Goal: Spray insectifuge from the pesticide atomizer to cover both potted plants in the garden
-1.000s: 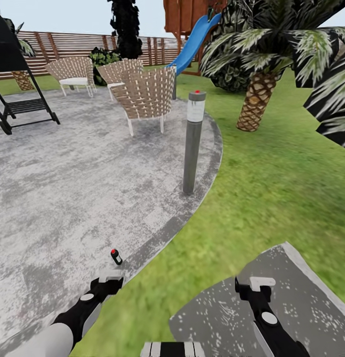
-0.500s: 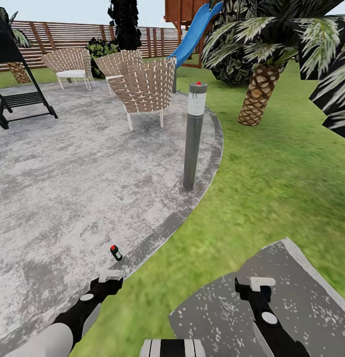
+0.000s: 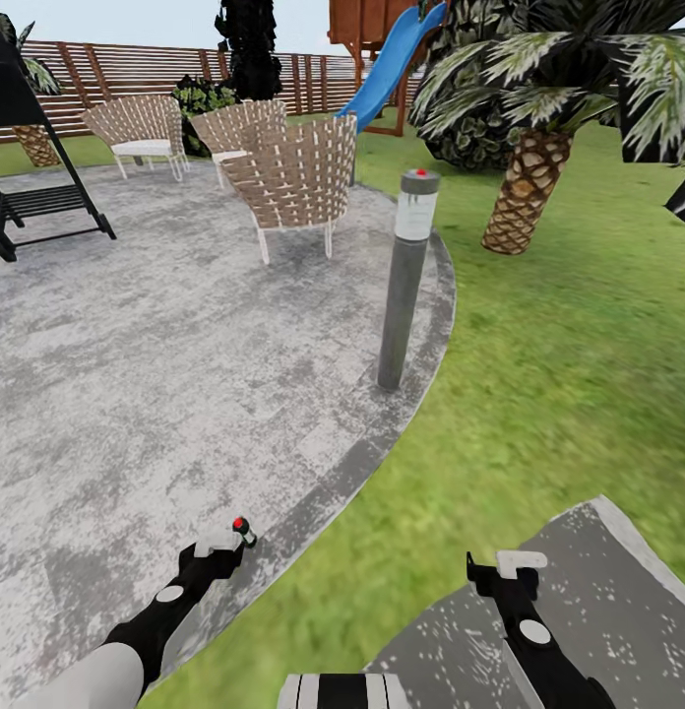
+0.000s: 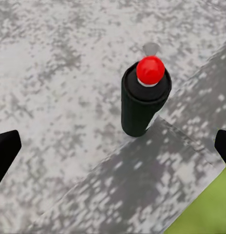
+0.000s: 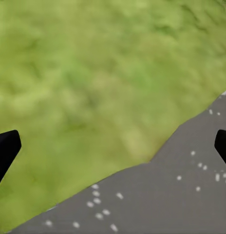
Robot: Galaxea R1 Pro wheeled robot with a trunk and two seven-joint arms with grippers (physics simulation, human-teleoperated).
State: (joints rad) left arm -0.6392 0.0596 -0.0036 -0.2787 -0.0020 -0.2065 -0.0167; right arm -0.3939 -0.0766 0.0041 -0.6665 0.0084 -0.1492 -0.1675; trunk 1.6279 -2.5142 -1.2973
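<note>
pesticide atomizer [image 3: 243,531] stands upright on the grey patio [image 3: 136,374], on its darker border band, now just ahead of the left gripper [image 3: 220,544]; half a second ago it stood further ahead of those fingers, and the whole head picture has shifted since, so the camera has moved, not the can

the left wrist view shows what the head view is too small to give: the dark can [image 4: 142,100] with its red cap stands between and beyond the two black fingertips [image 4: 6,151], which sit wide apart at the picture's edges, touching nothing

the right gripper [image 5: 113,148] has its fingers spread too and holds nothing; beneath them lie green lawn [image 5: 84,73] and the edge of a grey stepping slab [image 5: 166,195]; in the head view it [image 3: 508,569] hangs over that slab [image 3: 618,591]

further ahead of the fingers a grey bollard lamp [image 3: 405,281] stands at the patio's rim, with woven chairs [image 3: 293,182], a palm [image 3: 525,187], a blue slide [image 3: 392,59] and the wooden fence [image 3: 136,74] beyond
</note>
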